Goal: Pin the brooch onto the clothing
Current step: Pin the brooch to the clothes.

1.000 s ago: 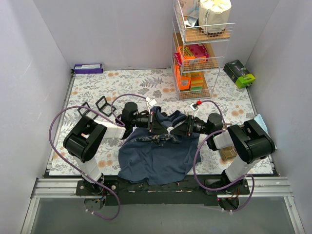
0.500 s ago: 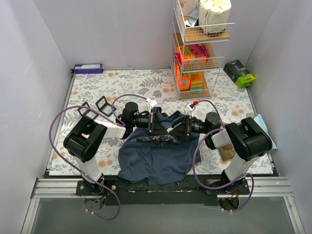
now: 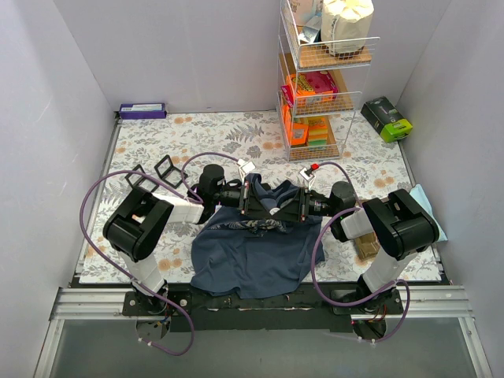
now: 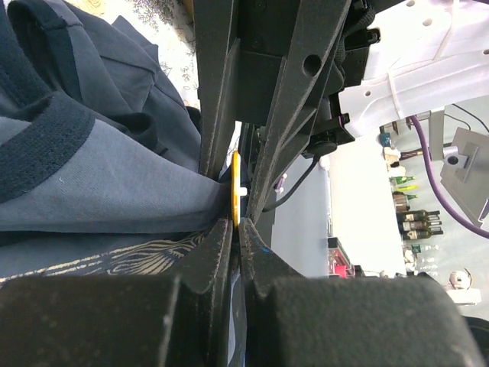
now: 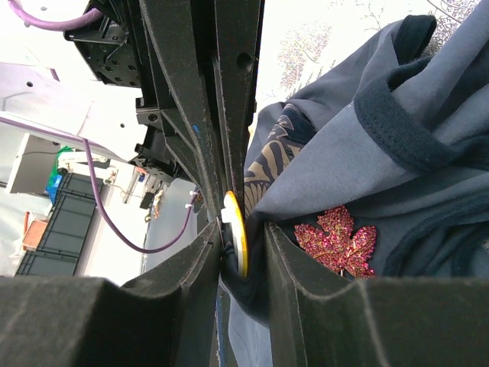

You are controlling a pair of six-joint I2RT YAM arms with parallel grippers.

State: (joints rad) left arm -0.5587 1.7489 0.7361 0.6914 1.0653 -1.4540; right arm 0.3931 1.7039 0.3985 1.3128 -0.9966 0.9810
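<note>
The clothing (image 3: 252,256), a navy tank top, lies bunched on the table's near half. Both grippers meet tip to tip over its upper edge. My left gripper (image 3: 264,202) (image 4: 237,225) is shut on a fold of the clothing (image 4: 99,176), with the brooch, a thin yellow-rimmed disc (image 4: 235,187), edge-on at its tips. My right gripper (image 3: 283,209) (image 5: 241,228) has its fingers closed around that disc (image 5: 233,218) and a dark fold of the clothing (image 5: 382,153). A red glittery maple leaf decorates the fabric just outside the right finger.
A wire shelf rack (image 3: 319,79) with packets stands at the back right, with a green box (image 3: 387,118) beside it. A purple box (image 3: 142,110) sits against the back wall. Small black frames (image 3: 153,173) stand left of the arms. Walls enclose three sides.
The right arm has edged left toward the left gripper and its fingers have narrowed onto the disc and cloth. The left arm has stayed put.
</note>
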